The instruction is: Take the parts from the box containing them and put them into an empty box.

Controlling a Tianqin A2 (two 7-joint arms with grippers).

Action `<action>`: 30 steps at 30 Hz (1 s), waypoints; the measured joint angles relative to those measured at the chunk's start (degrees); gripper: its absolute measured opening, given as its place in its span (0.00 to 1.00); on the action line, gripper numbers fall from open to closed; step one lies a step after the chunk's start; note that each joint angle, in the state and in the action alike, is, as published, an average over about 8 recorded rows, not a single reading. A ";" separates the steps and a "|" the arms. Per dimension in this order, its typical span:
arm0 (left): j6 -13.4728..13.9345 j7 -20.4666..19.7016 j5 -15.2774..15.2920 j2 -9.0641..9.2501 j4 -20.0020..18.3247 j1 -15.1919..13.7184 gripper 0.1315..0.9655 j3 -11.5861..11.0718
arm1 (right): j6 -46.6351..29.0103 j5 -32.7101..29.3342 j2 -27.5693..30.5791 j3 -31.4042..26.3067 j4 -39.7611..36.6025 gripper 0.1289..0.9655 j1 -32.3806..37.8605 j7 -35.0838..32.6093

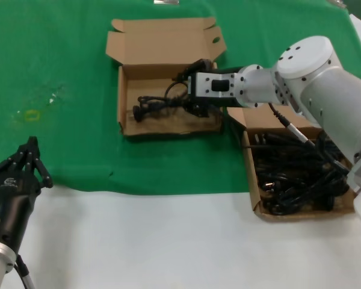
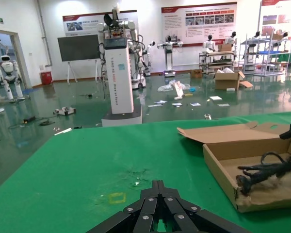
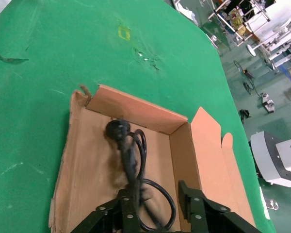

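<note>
The right end effector point(image 1: 189, 91) reaches over the right half of the ragged-fronted box point(image 1: 127, 127). Seen from the right wrist, its fingers point(image 3: 189, 199) are spread, with a black cord point(image 1: 162, 102) running between them, and I cannot tell whether they touch it. That cord lies loosely coiled on the box floor, its plug toward the box's left wall. This is the only part in this box, whose lid stands open behind. To the right, just beside it, the smooth-fronted box point(image 1: 253, 186) holds a tangled heap of black cords point(image 1: 295, 174), partly hidden by the right arm. The ragged-fronted box sits on the green worktop point(image 1: 60, 72), the smooth-fronted one partly on the white surface in front of it. The left end effector point(image 1: 29, 158) rests at the near-left, well apart, fingers pressed together.
</note>
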 joint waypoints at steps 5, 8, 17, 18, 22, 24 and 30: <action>0.00 0.00 0.00 0.00 0.00 0.00 0.01 0.00 | 0.09 1.24 0.00 -1.48 0.13 0.25 -0.01 -0.03; 0.00 0.00 0.00 0.00 0.00 0.00 0.01 0.00 | -0.04 1.73 0.00 -1.96 0.10 0.31 0.08 -0.10; 0.00 0.00 0.00 0.00 0.00 0.00 0.01 0.00 | -1.14 0.98 0.00 0.69 -0.83 0.54 0.98 -1.55; 0.00 0.00 0.00 0.00 0.00 0.00 0.01 0.00 | -1.30 0.67 0.00 1.37 -1.00 0.57 1.08 -1.87; 0.00 0.00 0.00 0.00 0.00 0.00 0.01 0.00 | -1.87 -0.93 0.00 4.43 -1.74 0.57 1.40 -3.23; 0.00 0.00 0.00 0.00 0.00 0.00 0.01 0.00 | -2.15 -1.89 0.00 6.16 -2.14 0.63 1.54 -3.96; 0.00 0.00 0.00 0.00 0.00 0.00 0.01 0.00 | -2.72 -4.66 0.01 11.63 -3.27 0.80 2.00 -6.41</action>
